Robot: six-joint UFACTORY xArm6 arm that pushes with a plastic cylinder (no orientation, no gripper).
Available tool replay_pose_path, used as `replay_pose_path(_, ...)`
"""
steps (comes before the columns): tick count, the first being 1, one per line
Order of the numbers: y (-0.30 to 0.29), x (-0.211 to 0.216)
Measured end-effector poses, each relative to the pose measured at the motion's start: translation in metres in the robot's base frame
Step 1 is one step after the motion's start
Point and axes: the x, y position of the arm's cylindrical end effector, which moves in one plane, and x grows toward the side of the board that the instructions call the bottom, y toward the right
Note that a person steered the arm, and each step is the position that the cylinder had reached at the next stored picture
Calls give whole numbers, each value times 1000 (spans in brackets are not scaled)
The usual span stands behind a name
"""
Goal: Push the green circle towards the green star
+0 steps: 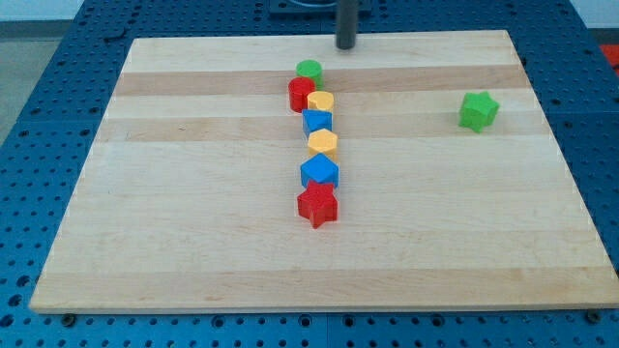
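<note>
My tip [345, 45], bare rod holding nothing, sits upper centre, just above-right of the round green circle block [309, 70]; green star block [478, 110] far right.

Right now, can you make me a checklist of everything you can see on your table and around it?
Surface: pale wooden board, lying flat.
Job's things: green circle tops a column of blocks near the middle; green star sits alone toward the view's right.
Clutter: below the green circle run a red block, yellow block, blue block, second yellow block, second blue block and red star.
Grippers: none; my tip is near the view's top, up and right of the green circle, apart from it.
Cables: nothing seen.
Surroundings: blue perforated base around the board.
</note>
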Motion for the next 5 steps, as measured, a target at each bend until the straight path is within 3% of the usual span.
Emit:
replay_pose_path(1,-47,14)
replay_pose_path(2,-51,44)
replay_pose_path(5,-22,61)
